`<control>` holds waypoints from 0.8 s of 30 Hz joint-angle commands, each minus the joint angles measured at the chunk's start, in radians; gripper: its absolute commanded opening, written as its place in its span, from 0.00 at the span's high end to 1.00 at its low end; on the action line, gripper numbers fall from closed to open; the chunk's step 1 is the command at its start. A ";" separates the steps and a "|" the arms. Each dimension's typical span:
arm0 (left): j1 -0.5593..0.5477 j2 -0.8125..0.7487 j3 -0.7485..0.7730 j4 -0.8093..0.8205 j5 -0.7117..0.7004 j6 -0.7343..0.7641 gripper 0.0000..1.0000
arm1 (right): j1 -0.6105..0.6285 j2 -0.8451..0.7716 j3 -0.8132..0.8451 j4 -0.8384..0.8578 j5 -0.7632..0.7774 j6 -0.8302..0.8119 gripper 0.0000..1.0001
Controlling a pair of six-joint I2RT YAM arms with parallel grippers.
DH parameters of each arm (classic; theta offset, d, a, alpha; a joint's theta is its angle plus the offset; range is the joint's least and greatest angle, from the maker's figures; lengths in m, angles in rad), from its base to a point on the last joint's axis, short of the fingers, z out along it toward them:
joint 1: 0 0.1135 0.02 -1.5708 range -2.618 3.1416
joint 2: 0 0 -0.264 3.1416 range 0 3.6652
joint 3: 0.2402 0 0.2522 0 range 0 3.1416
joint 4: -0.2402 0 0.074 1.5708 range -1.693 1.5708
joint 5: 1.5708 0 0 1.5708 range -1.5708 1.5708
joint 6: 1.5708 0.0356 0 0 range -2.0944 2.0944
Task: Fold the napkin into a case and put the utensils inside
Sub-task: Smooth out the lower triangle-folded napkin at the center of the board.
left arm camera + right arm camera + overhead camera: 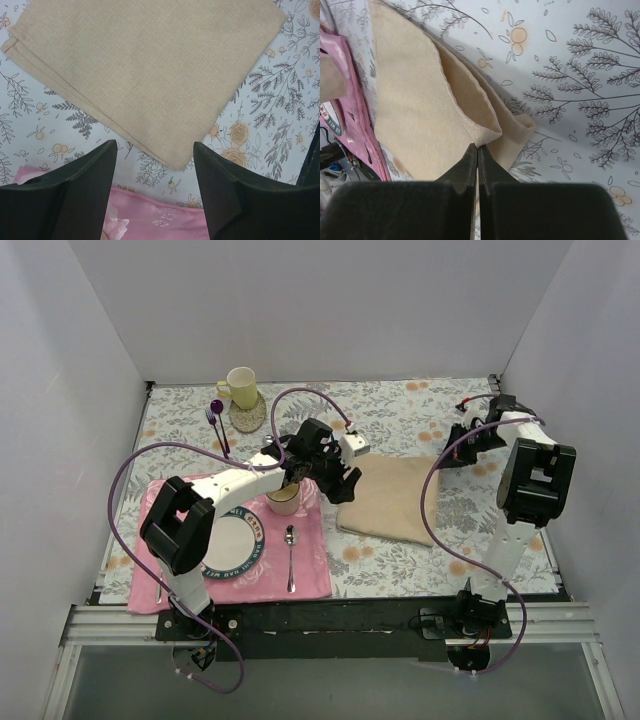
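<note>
The right end effector (478, 146), pressed together, pinches the napkin (410, 110) by its raised corner at its tips. The left end effector (155, 145) hovers spread, with the cloth just ahead.

Your left gripper (155, 146) hangs with jaws apart over the left edge of the napkin (150, 75); your right gripper (478, 148), fingers pressed together, pinches its far corner.

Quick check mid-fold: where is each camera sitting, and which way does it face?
Top external: above and behind, looking down; left arm, right arm show, napkin centre-right.
Left wrist: above napkin's corner, looking down; left gripper open.
Right wrist: low, looking down at the tablecloth; right gripper shut at a lifted napkin corner.
Shared: all three see the napkin.
</note>
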State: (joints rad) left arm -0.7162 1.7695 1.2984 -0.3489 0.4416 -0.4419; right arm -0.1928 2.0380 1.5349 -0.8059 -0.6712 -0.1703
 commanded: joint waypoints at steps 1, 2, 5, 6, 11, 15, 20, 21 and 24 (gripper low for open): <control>0.004 -0.042 -0.002 -0.012 0.048 0.025 0.38 | 0.001 0.076 0.028 0.022 0.004 -0.021 0.99; 0.003 -0.033 0.001 -0.019 0.052 0.028 0.38 | 0.001 0.080 0.028 0.034 0.021 -0.026 0.99; 0.003 0.002 0.015 -0.025 0.081 0.035 0.41 | 0.001 0.096 0.025 0.054 0.042 -0.040 0.99; 0.003 0.011 0.018 -0.025 0.092 0.035 0.42 | 0.001 0.100 0.027 0.056 0.044 -0.043 0.99; -0.003 0.083 0.053 -0.024 0.114 0.031 0.48 | 0.001 0.111 0.039 0.067 0.033 -0.057 0.99; -0.008 0.145 0.070 -0.009 0.108 0.025 0.54 | 0.003 0.102 0.062 0.044 0.012 -0.078 0.84; -0.035 0.195 0.082 -0.027 0.065 0.075 0.64 | 0.003 0.085 0.132 -0.047 -0.007 -0.130 0.59; -0.038 0.199 0.078 -0.041 0.059 0.086 0.68 | 0.003 0.073 0.160 -0.067 -0.010 -0.146 0.57; -0.054 0.189 0.046 -0.062 0.040 0.115 0.72 | 0.003 0.032 0.180 -0.139 -0.025 -0.208 0.49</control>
State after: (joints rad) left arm -0.7437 1.9865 1.3468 -0.3809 0.5037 -0.3885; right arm -0.1940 2.1490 1.6485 -0.8310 -0.6537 -0.2871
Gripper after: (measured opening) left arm 0.303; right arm 0.493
